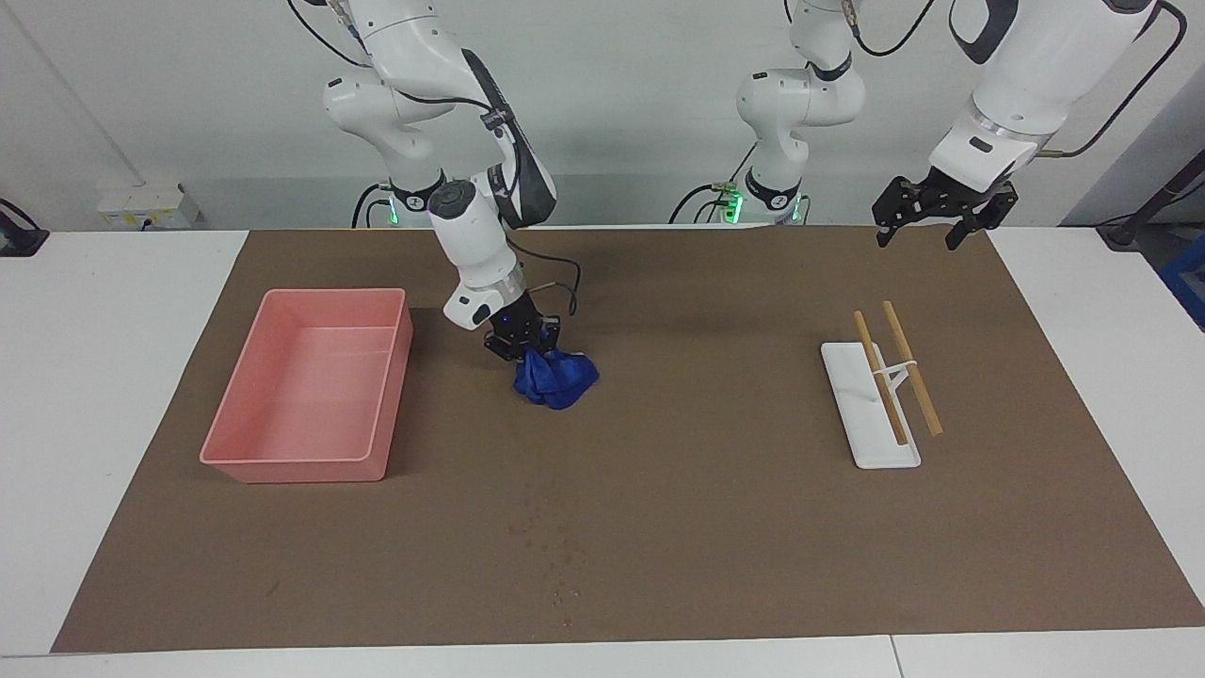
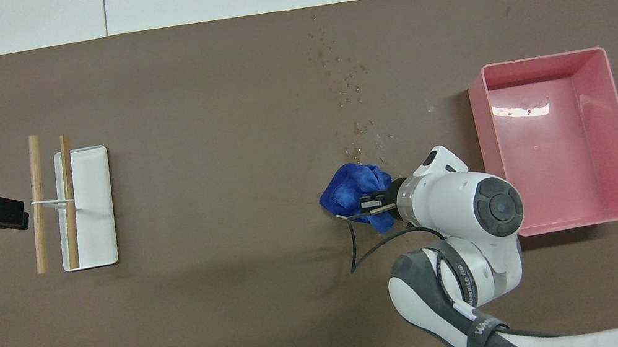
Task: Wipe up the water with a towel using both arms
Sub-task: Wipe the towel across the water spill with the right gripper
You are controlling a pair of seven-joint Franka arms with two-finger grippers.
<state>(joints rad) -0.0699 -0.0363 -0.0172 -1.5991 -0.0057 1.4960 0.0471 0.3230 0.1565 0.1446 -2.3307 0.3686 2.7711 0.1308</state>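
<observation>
The royal-blue towel (image 1: 557, 379) lies bunched on the brown mat, beside the pink tray. My right gripper (image 1: 522, 347) is shut on the towel's near side and presses it onto the mat. In the overhead view the towel (image 2: 349, 190) sits at the near end of a trail of water drops (image 2: 345, 84), with the right gripper (image 2: 377, 199) at its edge. The drops also show in the facing view (image 1: 555, 556). My left gripper (image 1: 921, 237) is open and empty, raised over the mat at the left arm's end. It also shows in the overhead view (image 2: 15, 216).
A pink tray (image 1: 282, 466) stands toward the right arm's end, also in the overhead view (image 2: 581, 222). A white plate (image 1: 875, 452) with two wooden sticks (image 1: 911, 367) lies toward the left arm's end.
</observation>
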